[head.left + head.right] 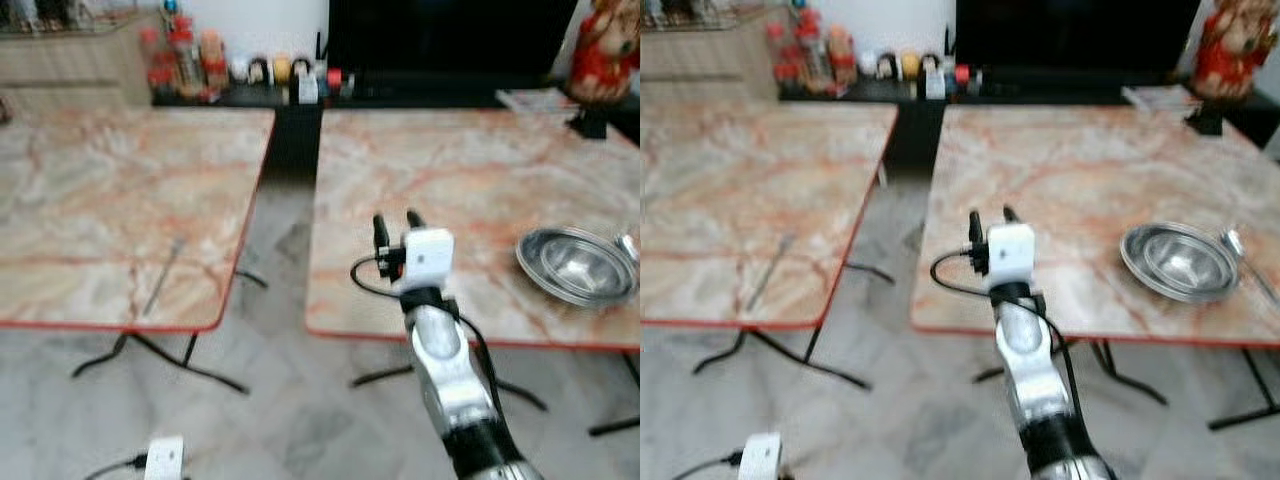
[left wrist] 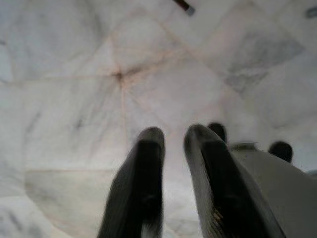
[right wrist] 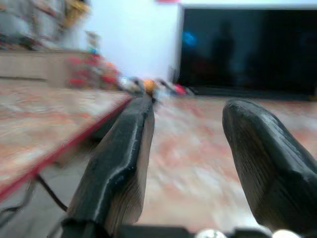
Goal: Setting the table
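Two marble-patterned tables with red edges stand side by side. A steel bowl [image 1: 577, 265] sits near the front right of the right table [image 1: 450, 170], with a spoon [image 1: 1240, 250] just right of it. A thin metal utensil [image 1: 163, 275] lies on the left table [image 1: 110, 190] near its front edge. My right gripper [image 1: 396, 220] is raised over the near left corner of the right table, open and empty, well left of the bowl. My left gripper [image 2: 173, 136] hangs low over the tiled floor, its fingers only slightly apart and holding nothing.
A floor gap [image 1: 285, 250] separates the tables, with black metal legs under each. Behind them a low dark shelf carries bottles and jars [image 1: 185, 60]. A dark TV screen [image 1: 450, 40] stands at the back, with a red figurine [image 1: 605, 45] at the far right.
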Controlling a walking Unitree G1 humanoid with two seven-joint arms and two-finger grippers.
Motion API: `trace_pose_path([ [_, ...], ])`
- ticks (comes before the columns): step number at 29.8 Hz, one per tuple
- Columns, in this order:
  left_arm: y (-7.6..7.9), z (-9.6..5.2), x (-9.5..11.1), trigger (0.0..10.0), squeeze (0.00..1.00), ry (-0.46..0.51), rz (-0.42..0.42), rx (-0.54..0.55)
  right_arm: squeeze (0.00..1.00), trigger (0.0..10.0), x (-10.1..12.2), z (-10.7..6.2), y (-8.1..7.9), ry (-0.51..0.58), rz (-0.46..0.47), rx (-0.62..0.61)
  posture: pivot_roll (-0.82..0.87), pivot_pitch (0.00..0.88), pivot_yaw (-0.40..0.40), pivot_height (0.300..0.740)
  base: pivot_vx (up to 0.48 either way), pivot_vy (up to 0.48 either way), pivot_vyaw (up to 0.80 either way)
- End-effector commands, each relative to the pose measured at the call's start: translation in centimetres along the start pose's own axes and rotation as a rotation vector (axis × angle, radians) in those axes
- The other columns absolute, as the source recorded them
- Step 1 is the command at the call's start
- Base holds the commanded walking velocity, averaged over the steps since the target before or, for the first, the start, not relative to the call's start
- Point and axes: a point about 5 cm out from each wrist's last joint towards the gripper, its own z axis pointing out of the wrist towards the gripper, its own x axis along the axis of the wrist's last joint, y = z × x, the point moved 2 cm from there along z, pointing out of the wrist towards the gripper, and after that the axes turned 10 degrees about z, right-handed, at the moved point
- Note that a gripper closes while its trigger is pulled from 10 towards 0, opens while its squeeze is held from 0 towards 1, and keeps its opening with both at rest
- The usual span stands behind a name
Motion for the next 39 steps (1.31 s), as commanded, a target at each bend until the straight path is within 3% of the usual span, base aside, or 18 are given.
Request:
trace_pose_path([
  [1, -0.81, -0.07, -0.23, 10.0, 0.00, -0.007, -0.006, 0.021, 0.00, 10.0, 0.23, 0.25, -0.10, 0.007, 0.014, -0.018, -0.04, 0.000, 0.028, 0.740, 0.000, 0.480, 0.00],
  [27, -1.25, -0.10, -0.25, 10.0, 0.00, -0.005, -0.006, 0.032, 0.00, 10.0, 0.06, 0.60, 0.03, 0.003, 0.025, -0.039, -0.02, 0.000, 0.042, 0.740, 0.000, 0.480, 0.00],
  [39, -0.90, -0.08, 0.07, 10.0, 0.00, 0.019, -0.004, 0.026, 0.00, 10.0, -0.03, 0.77, 0.09, -0.003, 0.030, -0.037, -0.02, 0.000, 0.033, 0.740, 0.000, 0.049, 0.00],
])
